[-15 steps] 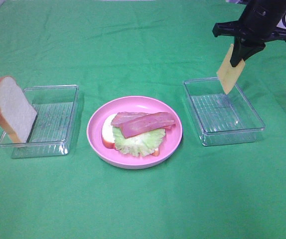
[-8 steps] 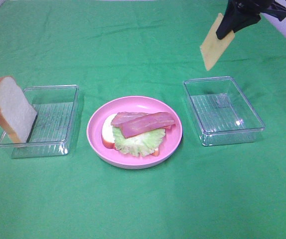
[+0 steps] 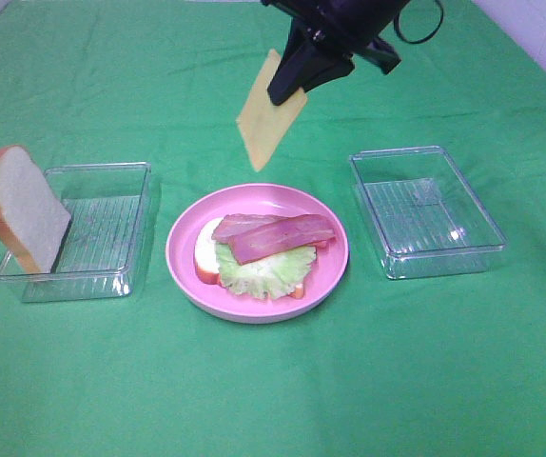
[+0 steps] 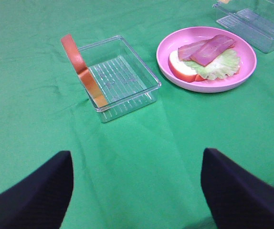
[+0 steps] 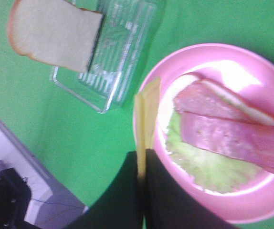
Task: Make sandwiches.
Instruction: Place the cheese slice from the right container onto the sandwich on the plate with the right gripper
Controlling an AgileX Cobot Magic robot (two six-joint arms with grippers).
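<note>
Plainly thin and floppy, the cheese (image 3: pixel 270 112) hangs by its top edge from the right gripper (image 3: pixel 290 92), whose jaws are pinched tight on it, over the rim of the plate (image 3: pixel 180 271). It looks light, smooth and bendable (likely to sag or fold), so an edge pinch suits it. Below lie glossy bacon (image 3: pixel 278 236), ruffled lettuce (image 3: pixel 263 271) and bread (image 3: pixel 204 255). The left gripper (image 4: pixel 137 191) stands spread wide and empty.

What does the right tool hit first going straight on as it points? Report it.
Probably the pink plate beside the lettuce, with the cheese slice in the right tool touching first. Depth unclear.
</note>
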